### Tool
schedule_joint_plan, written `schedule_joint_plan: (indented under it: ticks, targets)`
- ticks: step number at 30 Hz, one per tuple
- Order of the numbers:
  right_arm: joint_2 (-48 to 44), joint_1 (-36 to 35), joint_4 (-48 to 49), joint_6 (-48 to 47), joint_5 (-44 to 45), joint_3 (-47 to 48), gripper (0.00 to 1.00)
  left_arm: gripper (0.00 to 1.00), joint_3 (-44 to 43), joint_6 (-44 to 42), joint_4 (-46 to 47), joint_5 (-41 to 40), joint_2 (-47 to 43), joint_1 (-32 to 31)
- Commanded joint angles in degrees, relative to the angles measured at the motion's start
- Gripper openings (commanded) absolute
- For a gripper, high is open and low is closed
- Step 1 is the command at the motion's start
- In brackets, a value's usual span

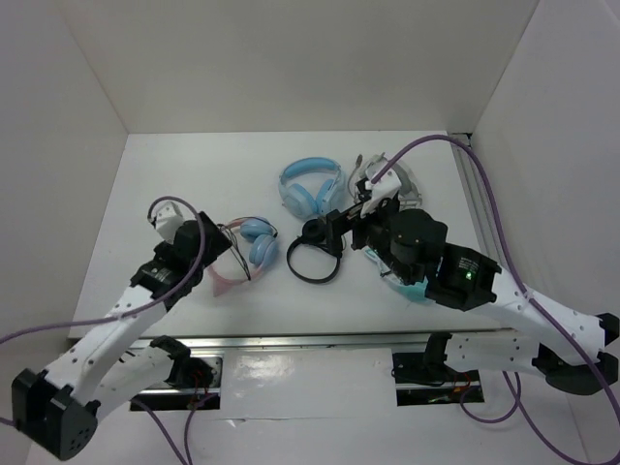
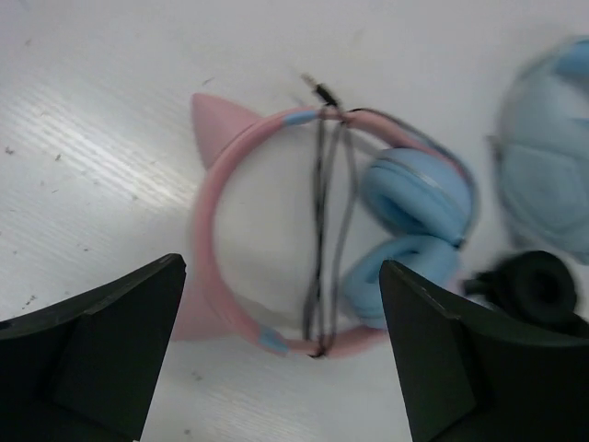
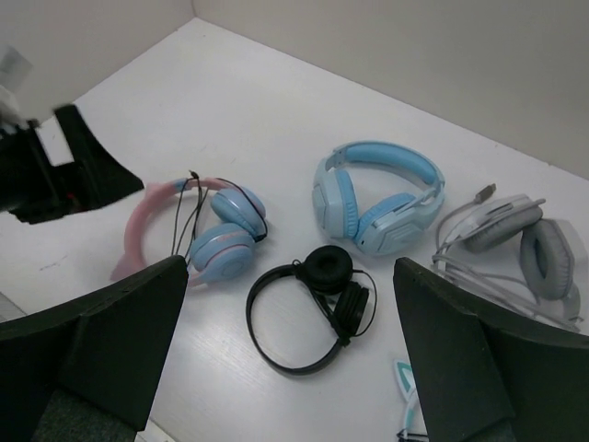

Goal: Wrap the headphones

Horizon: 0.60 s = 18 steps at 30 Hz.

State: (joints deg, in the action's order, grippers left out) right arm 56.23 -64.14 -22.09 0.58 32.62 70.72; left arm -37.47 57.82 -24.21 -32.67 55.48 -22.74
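The headphones (image 1: 250,250) lie flat on the white table, left of centre. Their pink headband (image 2: 213,221) carries cat ears, and the two light blue ear cups (image 2: 419,198) rest side by side. The thin black cable (image 2: 322,230) runs in a few strands across the band's loop, its plug at the far side. My left gripper (image 2: 281,267) hovers open well above the table by the headphones and holds nothing; the top view shows the left gripper (image 1: 205,242) at their left. My right gripper (image 3: 290,265) hangs open and empty, high over the table's middle.
A black pair of headphones (image 3: 317,304) lies right of the pink pair. An all-light-blue pair (image 3: 377,198) sits behind it and a grey-white pair (image 3: 515,244) with its cable at the back right. A teal-and-white piece (image 3: 405,387) shows under the right arm. White walls enclose the table.
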Motion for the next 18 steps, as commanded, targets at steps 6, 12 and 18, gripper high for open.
schedule_joint_plan:
  ticks: [6, 12, 18]
  targets:
    - [2.84, -0.72, -13.93, 16.98, 7.46, 6.80, 1.00, 1.00, -17.54, -7.62, -14.19, 4.25, -18.56, -4.94]
    - [-5.33, -0.72, -15.44, 21.47, 0.79, -0.39, 1.00, 1.00, -19.48, -18.96, -25.00, 15.94, -30.83, -4.94]
    - [-10.34, -0.72, -18.17, 25.95, -1.33, -5.76, 1.00, 1.00, -18.95, -18.97, -27.82, 21.32, -42.99, -5.56]
